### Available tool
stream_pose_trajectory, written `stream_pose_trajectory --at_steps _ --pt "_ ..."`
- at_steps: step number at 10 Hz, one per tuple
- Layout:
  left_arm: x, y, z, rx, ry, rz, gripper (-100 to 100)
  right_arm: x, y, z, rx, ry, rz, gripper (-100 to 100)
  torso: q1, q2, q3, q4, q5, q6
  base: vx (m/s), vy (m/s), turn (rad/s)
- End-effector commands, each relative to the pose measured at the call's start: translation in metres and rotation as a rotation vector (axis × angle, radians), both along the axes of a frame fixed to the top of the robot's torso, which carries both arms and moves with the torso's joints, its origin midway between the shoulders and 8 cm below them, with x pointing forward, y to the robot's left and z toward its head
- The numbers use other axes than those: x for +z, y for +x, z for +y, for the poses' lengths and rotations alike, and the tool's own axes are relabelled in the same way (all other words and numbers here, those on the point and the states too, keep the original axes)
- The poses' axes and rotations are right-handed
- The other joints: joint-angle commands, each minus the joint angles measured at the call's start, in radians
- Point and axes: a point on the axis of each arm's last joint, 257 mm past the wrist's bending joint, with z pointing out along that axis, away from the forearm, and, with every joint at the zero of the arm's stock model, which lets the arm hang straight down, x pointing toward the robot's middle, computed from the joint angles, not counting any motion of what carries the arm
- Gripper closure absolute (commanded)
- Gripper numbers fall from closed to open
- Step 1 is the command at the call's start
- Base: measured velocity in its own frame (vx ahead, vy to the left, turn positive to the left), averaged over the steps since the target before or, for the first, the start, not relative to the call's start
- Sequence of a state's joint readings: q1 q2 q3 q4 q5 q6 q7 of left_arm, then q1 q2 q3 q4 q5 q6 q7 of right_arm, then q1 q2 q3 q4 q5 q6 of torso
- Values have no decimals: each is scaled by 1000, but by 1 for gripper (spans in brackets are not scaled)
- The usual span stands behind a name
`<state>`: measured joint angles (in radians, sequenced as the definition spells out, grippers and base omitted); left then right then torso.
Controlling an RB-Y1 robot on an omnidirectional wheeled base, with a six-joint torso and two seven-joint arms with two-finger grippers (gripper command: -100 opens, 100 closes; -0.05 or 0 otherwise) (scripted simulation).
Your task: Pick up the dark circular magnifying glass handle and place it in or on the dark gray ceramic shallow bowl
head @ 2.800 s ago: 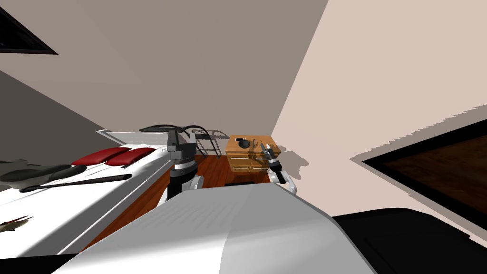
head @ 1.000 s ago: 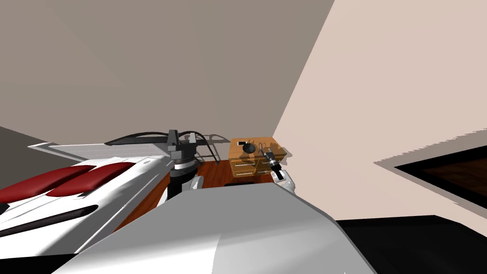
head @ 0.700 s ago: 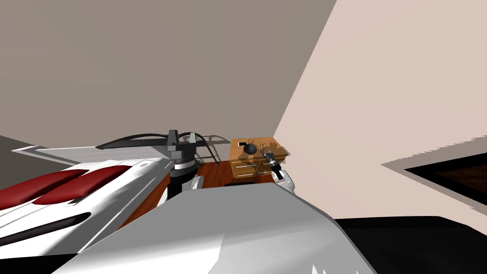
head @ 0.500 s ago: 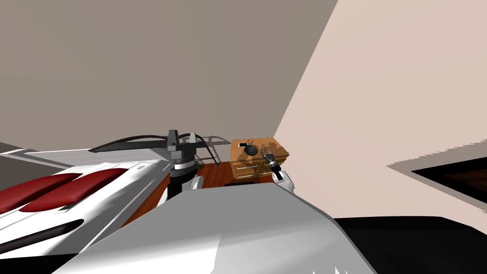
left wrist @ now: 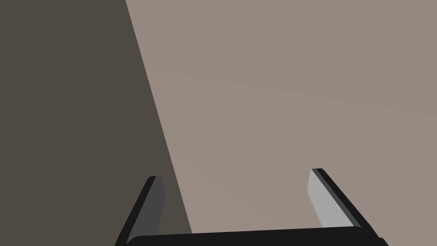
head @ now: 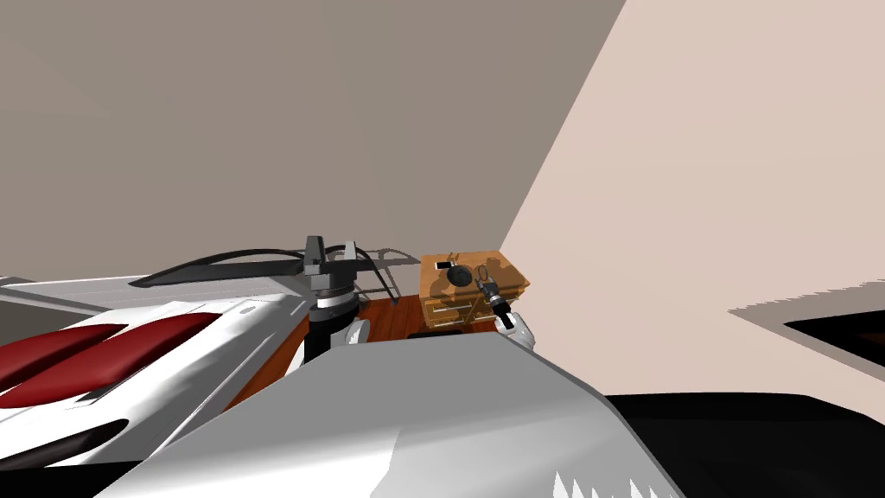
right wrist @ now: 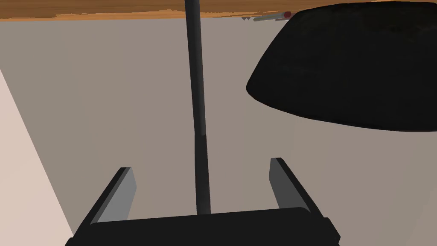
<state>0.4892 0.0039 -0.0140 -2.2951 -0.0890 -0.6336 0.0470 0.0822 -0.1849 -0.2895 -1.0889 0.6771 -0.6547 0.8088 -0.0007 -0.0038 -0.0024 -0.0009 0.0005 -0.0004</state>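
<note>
The thin dark handle of the magnifying glass [right wrist: 199, 106] runs straight up between the fingers of my right gripper [right wrist: 200, 164], which is open and not pressing on it. The dark shallow bowl [right wrist: 354, 68] lies close beside the handle, off to one side of the gripper. In the head view my right gripper [head: 486, 284] hovers over the top of a wooden dresser [head: 510, 275], just right of the bowl [head: 459, 277]. My left gripper [head: 333, 252] is raised by the bed's end, with its fingers [left wrist: 318, 192] open and nothing between them.
The dresser stands in the corner where a grey-brown wall meets a pale pink one. A small white thing [head: 442, 264] lies on its top at the back. A white bed [head: 199, 337] with red pillows [head: 104, 350] fills the left. Red-brown wooden floor [head: 389, 316] lies between bed and dresser.
The whole head picture has swung, so I have turned: the bed slid left and the dark opening at right slid partly off. My right gripper has stayed over the dresser and come nearer the bowl.
</note>
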Motion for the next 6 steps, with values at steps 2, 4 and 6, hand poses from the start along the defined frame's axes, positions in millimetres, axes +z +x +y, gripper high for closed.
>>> stream_pose_trajectory --at_steps 2,4,6 --pt "0 0 0 0 0 0 0 2 11 -6 -17 -1 -2 -100 -1 1 1 0 0 0 -10 0 61" --pt "0 0 0 0 0 0 0 4 16 -9 -25 -1 -3 -100 -1 3 2 1 0 0 -27 -7 63" --pt "0 0 0 0 0 0 0 7 26 -14 -42 -1 -5 -100 -2 3 2 1 0 0 -24 -6 78"
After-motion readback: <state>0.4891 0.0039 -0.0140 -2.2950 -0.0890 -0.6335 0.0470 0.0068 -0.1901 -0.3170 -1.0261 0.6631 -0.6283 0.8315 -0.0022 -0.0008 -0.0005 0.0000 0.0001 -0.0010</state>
